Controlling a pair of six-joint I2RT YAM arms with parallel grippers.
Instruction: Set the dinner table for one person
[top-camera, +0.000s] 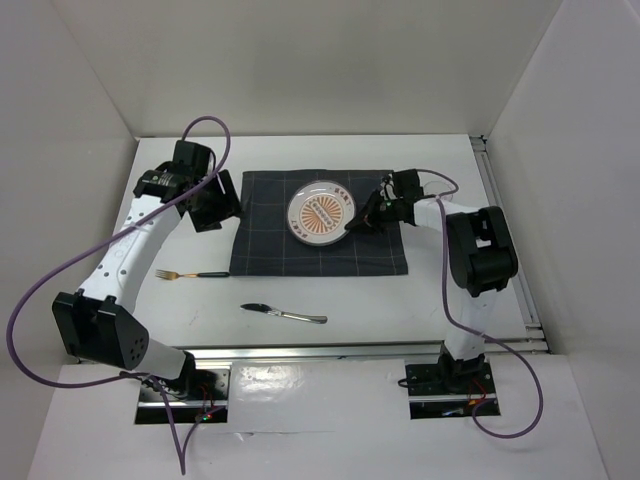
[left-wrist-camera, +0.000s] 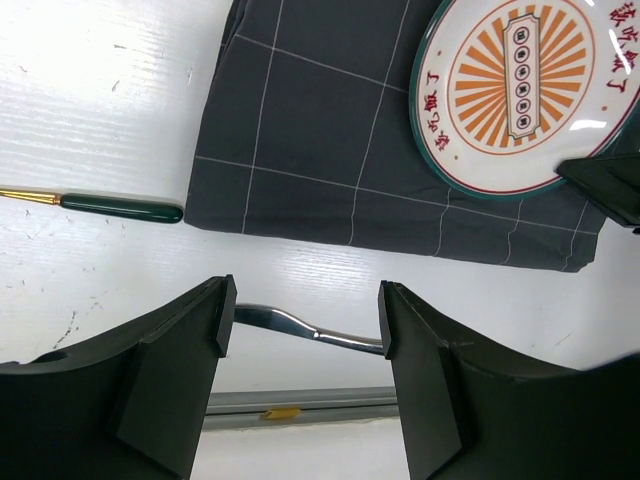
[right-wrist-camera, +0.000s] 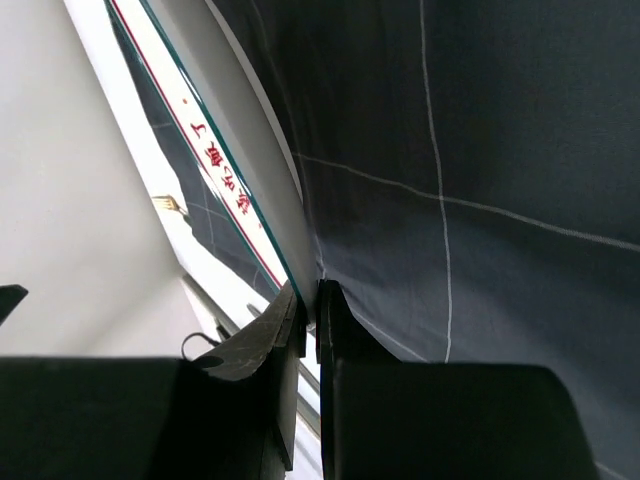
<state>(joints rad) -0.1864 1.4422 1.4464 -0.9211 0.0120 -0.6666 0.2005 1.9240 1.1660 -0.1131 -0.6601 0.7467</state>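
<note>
Clamping the plate (top-camera: 320, 212) by its near-right rim, the R pincer (right-wrist-camera: 310, 300) is closed tight on that thin edge. Risk: w/ so small a hold the plate could slip out, or drag the cloth (top-camera: 265, 250) if slid. L pincer (left-wrist-camera: 300, 310) hangs apart, empty, just left of the cloth. Plate holds nothing. The white surface (top-camera: 420, 310) lies under it all; fork (top-camera: 185, 274) & knife (top-camera: 285, 314) rest on it, off the cloth.

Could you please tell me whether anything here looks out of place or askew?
The fork and knife lie sideways on the dinner table, off the cloth and near-left of the plate, rather than flanking it. The right gripper is shut on the plate's rim.
</note>
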